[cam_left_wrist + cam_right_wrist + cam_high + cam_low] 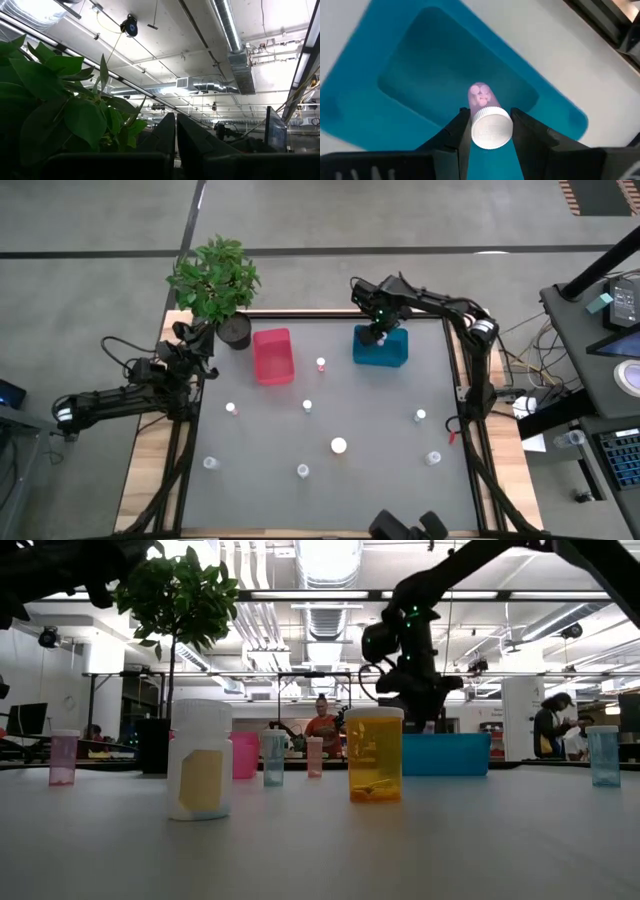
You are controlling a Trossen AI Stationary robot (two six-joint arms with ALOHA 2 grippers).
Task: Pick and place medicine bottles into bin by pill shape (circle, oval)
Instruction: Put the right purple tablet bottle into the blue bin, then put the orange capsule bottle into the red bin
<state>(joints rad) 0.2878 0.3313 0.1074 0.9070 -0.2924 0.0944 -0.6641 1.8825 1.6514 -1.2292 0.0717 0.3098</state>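
Right gripper [490,131] clenched on a pink bottle [485,117], long axis pointing down into the teal bin [365,125] directly beneath. Left gripper [190,355], frame left: shut.

Plant leaves [60,110] fill near side; left end effector [176,145] fingers together, pointing up toward ceiling ducts [235,55].

Both arms are black, built of slim tubular links between chunkier rounded joints. The right arm [455,310] has a silver-grey band at its joint just beside the table [200,510] edge and a small green light on the wrist housing near the gripper. The left arm [120,395] trails thin black cables that loop off its links. The right gripper [490,131] has 2 matte black fingers [457,135] with angular, faceted edges.
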